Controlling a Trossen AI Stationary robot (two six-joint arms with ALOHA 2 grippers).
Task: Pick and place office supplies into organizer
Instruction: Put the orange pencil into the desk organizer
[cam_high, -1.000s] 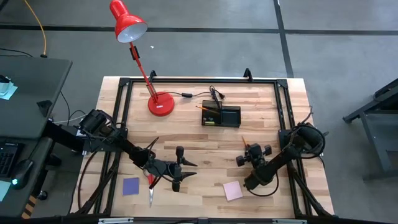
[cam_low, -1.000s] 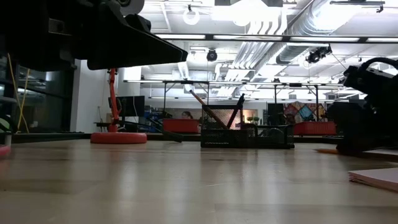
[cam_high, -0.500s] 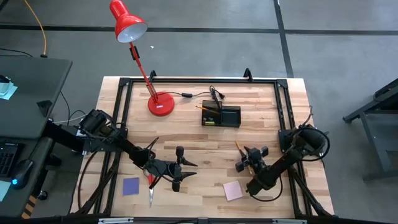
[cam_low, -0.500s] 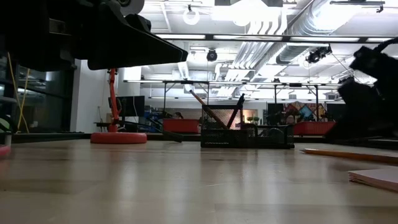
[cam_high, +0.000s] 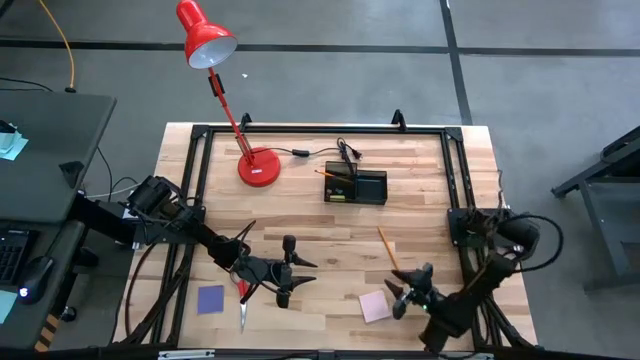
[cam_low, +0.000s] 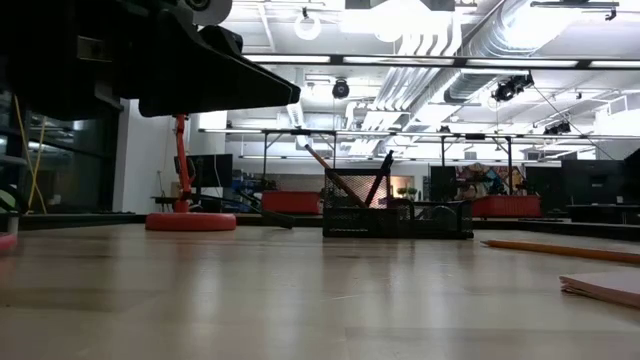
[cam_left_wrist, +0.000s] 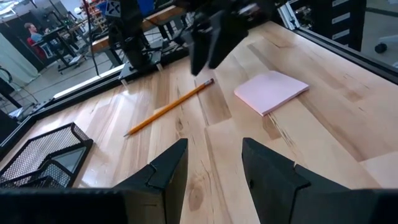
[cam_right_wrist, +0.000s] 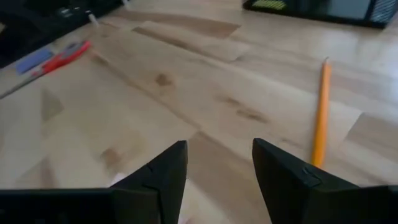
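One orange-yellow wooden pencil lies loose on the pale wooden table, between the black mesh two-compartment organizer at the far side and the right gripper, whose fingers stand apart and empty beside the pink square sticky pad. Left gripper hangs released, grasping nothing, near the red-handled scissors and blue-purple square pad. No brand, label or writing is legible.

Smooth wooden table — mesh organizer
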